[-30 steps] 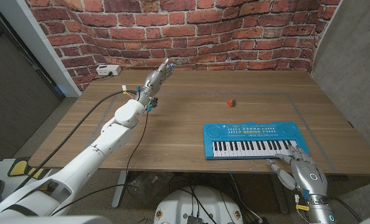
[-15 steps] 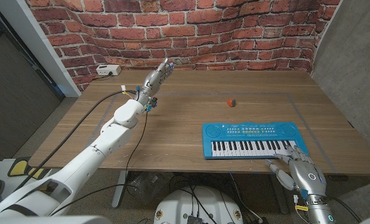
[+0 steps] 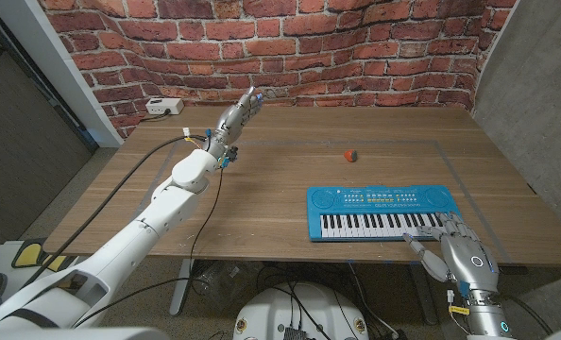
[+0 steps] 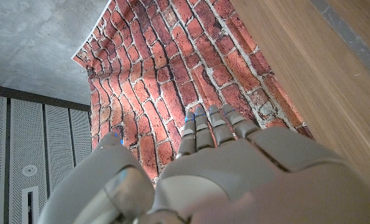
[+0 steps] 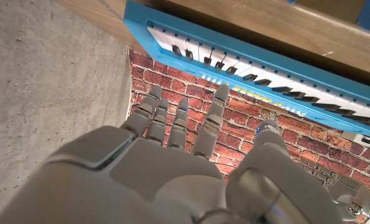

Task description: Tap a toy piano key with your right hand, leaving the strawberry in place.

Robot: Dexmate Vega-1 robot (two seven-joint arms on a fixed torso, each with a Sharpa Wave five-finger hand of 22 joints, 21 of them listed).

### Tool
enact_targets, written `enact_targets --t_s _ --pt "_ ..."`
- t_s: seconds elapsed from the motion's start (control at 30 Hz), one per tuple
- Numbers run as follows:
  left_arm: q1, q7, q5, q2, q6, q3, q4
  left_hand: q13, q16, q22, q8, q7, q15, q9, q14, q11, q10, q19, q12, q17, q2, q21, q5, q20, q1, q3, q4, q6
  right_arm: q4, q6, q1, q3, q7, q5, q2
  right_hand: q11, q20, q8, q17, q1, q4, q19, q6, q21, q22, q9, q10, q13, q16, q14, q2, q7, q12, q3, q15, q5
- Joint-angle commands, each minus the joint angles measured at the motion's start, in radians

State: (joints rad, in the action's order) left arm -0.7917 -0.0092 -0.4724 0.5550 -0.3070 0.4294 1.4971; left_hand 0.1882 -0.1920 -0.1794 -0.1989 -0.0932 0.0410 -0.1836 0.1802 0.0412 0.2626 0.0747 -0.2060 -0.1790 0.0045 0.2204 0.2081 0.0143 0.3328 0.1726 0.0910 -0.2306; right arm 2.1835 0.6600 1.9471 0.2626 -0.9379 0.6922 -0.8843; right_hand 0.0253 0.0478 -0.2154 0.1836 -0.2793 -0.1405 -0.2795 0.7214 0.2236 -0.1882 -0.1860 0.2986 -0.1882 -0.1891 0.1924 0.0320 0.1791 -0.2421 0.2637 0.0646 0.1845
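The blue toy piano [image 3: 382, 212] lies on the wooden table [image 3: 280, 189] at the right, keys toward the near edge. A small red strawberry [image 3: 350, 155] sits on the table behind it, apart from both hands. My right hand [image 3: 462, 249] is at the piano's near right corner, fingers spread and pointing at the last keys, holding nothing; whether they touch a key I cannot tell. In the right wrist view the right hand [image 5: 172, 162] reaches toward the piano [image 5: 253, 68]. My left hand [image 3: 240, 115] is raised toward the back of the table, fingers straight, empty, also seen as the left hand [image 4: 222, 168].
A white box [image 3: 164, 107] with a cable sits at the table's far left corner by the brick wall [image 3: 356, 57]. A black cable [image 3: 144, 165] runs along my left arm. A taped line [image 3: 460, 179] frames the table's working area.
My right hand has risen a little, staying at the piano's near right corner. The left arm and strawberry stay put.
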Motion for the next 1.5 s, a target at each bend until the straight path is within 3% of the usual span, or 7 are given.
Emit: enact_targets --t_s 0.03,0.2,0.7,0.77,0.87,1.2,1.5 --pt "0.011 0.000 0.003 -0.003 0.001 0.000 -0.007 0.005 0.003 -0.001 0.000 0.002 -0.004 -0.003 0.004 0.000 0.004 0.004 0.002 -0.005 0.002 -0.004 -0.001 0.001 -0.001 -0.003 -0.003 -0.010 0.029 -0.002 0.010 -0.026 -0.009 0.025 0.011 0.001 -0.028 0.011 0.003 -0.008 0.000 -0.004 -0.025 0.008 -0.004 -0.003 0.017 -0.002 -0.011 0.020 0.001 -0.003 -0.006 0.006 0.003 -0.002" --pt "0.016 -0.003 0.001 -0.004 -0.002 -0.001 -0.008 0.005 0.003 -0.001 -0.001 0.003 -0.005 -0.003 0.003 0.000 0.006 0.003 0.001 -0.005 0.001 -0.005 -0.001 0.002 -0.001 -0.004 -0.003 -0.011 0.049 -0.010 0.018 -0.046 -0.005 0.031 0.018 -0.001 -0.029 0.024 0.004 -0.008 0.000 -0.005 -0.058 0.007 -0.004 -0.004 0.020 -0.002 -0.009 0.026 0.000 -0.014 -0.005 0.006 0.003 -0.002" --pt "0.034 -0.023 -0.009 -0.019 -0.012 0.006 -0.021 0.005 0.002 -0.001 -0.001 0.003 -0.006 -0.003 0.006 -0.003 0.005 0.004 0.002 -0.005 0.001 -0.006 -0.001 0.002 0.000 -0.007 -0.003 -0.013 0.136 -0.093 0.078 -0.165 0.046 0.019 0.051 -0.001 -0.022 0.029 0.004 -0.008 0.001 -0.016 -0.082 0.010 -0.003 -0.005 0.026 -0.002 -0.009 0.038 0.001 -0.022 -0.005 0.007 -0.002 -0.003" --pt "0.037 -0.029 -0.012 -0.023 -0.017 0.007 -0.025 0.005 0.002 -0.001 -0.001 0.003 -0.007 -0.003 0.005 -0.005 0.006 0.004 0.002 -0.005 0.001 -0.006 -0.001 0.002 0.000 -0.007 -0.003 -0.012 0.142 -0.122 0.088 -0.191 0.064 0.000 0.059 0.014 -0.021 0.041 0.005 -0.006 0.004 -0.021 -0.134 0.011 -0.003 -0.006 0.023 -0.002 -0.006 0.041 0.003 -0.051 -0.001 0.007 -0.003 -0.004" --pt "0.037 -0.033 -0.015 -0.024 -0.016 0.009 -0.024 0.005 0.002 -0.001 -0.001 0.004 -0.008 -0.003 0.005 -0.002 0.006 0.004 0.002 -0.005 0.001 -0.007 -0.001 0.002 0.000 -0.008 -0.003 -0.013 0.144 -0.162 0.092 -0.218 0.080 -0.016 0.076 0.021 -0.021 0.044 0.005 -0.005 0.004 -0.032 -0.165 0.014 -0.003 -0.006 0.023 -0.002 -0.005 0.043 0.003 -0.066 0.001 0.007 -0.002 -0.004" --pt "0.030 -0.020 -0.015 -0.026 -0.011 0.007 -0.019 0.005 0.002 -0.001 -0.001 0.003 -0.009 -0.003 0.006 -0.005 0.007 0.005 0.002 -0.005 0.002 -0.007 0.000 0.002 0.001 -0.009 -0.003 -0.014 0.148 -0.320 0.079 -0.299 0.121 -0.068 0.153 0.029 -0.031 0.042 0.004 -0.007 0.003 -0.050 -0.195 0.018 -0.003 -0.008 0.028 -0.003 -0.005 0.053 0.003 -0.071 0.001 0.008 0.000 -0.004" --pt "0.035 0.007 0.003 -0.031 0.000 0.009 -0.016 0.005 0.002 -0.001 -0.001 0.001 -0.009 -0.003 0.007 -0.005 0.007 0.005 0.002 -0.005 0.003 -0.008 0.000 0.001 0.002 -0.010 -0.003 -0.015 0.122 -0.467 0.027 -0.371 0.207 -0.152 0.211 0.045 -0.036 0.042 0.004 -0.004 0.006 -0.069 -0.243 0.023 -0.002 -0.009 0.033 -0.003 -0.004 0.060 0.004 -0.114 0.001 0.007 -0.002 -0.005"
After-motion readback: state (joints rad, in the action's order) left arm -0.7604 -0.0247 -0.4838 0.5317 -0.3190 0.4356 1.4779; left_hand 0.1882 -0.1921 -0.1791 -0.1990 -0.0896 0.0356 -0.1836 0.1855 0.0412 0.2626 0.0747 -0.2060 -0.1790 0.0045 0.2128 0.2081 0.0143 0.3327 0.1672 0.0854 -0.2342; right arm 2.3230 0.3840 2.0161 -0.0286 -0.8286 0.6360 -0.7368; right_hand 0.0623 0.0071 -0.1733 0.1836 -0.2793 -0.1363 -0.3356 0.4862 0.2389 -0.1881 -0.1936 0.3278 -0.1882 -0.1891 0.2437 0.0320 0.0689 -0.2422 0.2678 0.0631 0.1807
